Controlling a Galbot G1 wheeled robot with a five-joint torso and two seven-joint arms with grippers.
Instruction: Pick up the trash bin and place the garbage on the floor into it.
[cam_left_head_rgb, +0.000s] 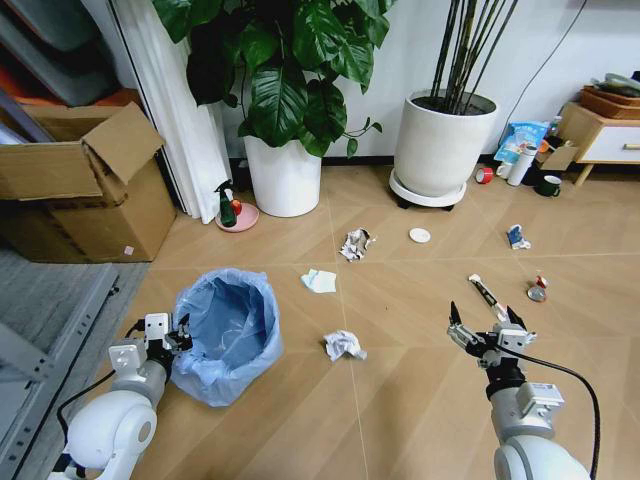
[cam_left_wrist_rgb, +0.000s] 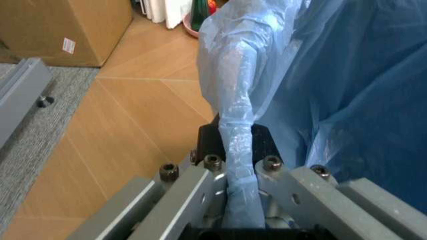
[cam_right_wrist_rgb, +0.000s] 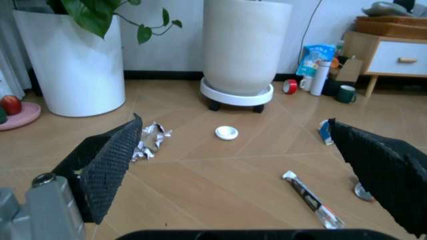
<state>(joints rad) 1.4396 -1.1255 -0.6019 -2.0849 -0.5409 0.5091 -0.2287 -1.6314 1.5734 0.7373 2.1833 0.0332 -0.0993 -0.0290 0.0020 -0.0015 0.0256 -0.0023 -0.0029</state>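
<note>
Small round dark trash bin with crinkly light-blue liner (cam_left_head_rgb: 228, 333), on floor beside left gripper (cam_left_head_rgb: 172, 335), jaws clenched on liner rim; right gripper (cam_left_head_rgb: 487, 325) spread, empty; risk: thin plastic slipping or tearing when lifted.

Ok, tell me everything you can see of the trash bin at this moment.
The trash bin is small and round, lined with a crinkly light blue plastic bag that spills over its rim and hides nearly all of its outside. It stands upright and open on the wood-look floor, near the cardboard box, and looks empty as far as its inside is visible. The left gripper is at its rim; the left wrist view shows the fingers shut on the bag-covered edge. The gripper's dark fingertips peek out there.
</note>
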